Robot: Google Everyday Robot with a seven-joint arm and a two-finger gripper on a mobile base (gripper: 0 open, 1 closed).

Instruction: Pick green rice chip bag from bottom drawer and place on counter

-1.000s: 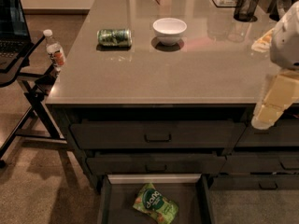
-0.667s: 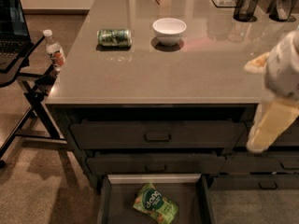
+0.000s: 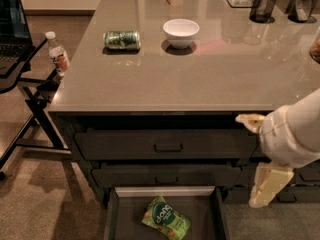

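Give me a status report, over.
Hand right of closed drawers, off the green rice chip bag. Bag lying in open bottom drawer. Nothing covering it.

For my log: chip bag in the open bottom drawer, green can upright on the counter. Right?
No: the camera view shows the can lying on its side on the counter. The rest holds; the gripper hangs right of the drawer.

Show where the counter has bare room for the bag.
Free: the front strip of the counter, before the green can and white bowl. Crowded: back right, around the mesh cups. The pincer hangs right of the drawers.
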